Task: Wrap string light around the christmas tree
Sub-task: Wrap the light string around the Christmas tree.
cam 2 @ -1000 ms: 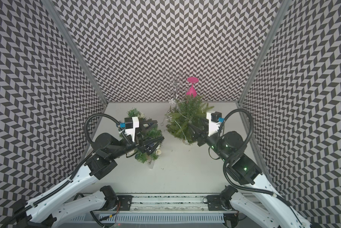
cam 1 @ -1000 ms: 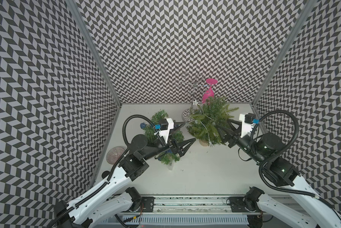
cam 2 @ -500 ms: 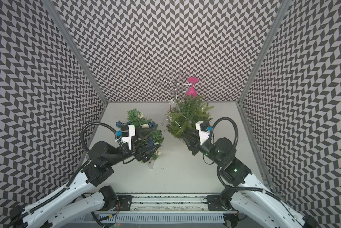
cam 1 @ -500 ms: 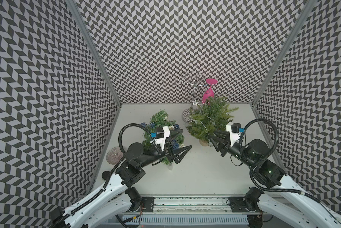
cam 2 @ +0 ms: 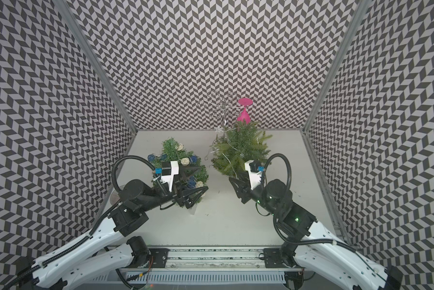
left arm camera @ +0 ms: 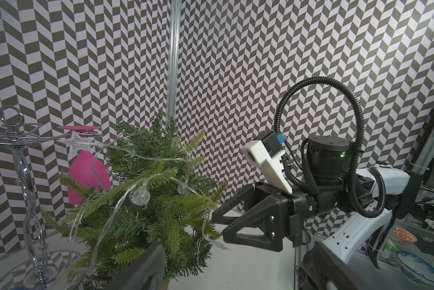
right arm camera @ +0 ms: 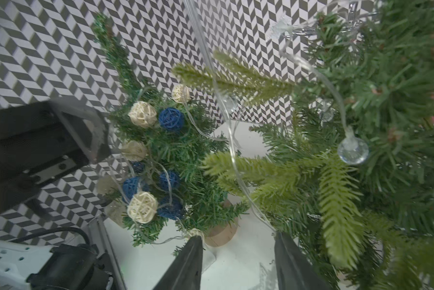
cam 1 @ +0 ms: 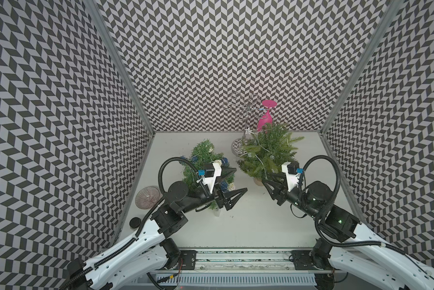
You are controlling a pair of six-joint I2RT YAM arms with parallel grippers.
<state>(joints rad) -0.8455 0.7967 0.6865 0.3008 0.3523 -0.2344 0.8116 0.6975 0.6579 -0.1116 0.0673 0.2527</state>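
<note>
The christmas tree [cam 1: 268, 153] [cam 2: 241, 150] stands in a pot at the back right, leaning slightly. A clear string light [left arm camera: 140, 197] with globe bulbs and a star loops over its branches; its loose end hangs by the lower branches. My right gripper [cam 1: 265, 177] [cam 2: 233, 175] sits low at the tree's front edge, its jaws apart. In the right wrist view the wire [right arm camera: 236, 163] runs down to one fingertip [right arm camera: 281, 238], with bare table between the jaws. My left gripper [cam 1: 240, 180] [cam 2: 204, 177] hovers open and empty left of the tree.
A smaller tree [cam 1: 200, 155] with blue and cream balls stands under the left arm. A chrome rack [cam 1: 246, 110] with a pink glass [cam 1: 264, 120] is behind the christmas tree. A ribbed dish [cam 1: 147, 197] and a black cap [cam 1: 134, 222] lie by the left wall.
My right gripper has drawn back out of the tree's branches, toward the front and left, and its jaws have narrowed. The left arm pulled back slightly, still open.
</note>
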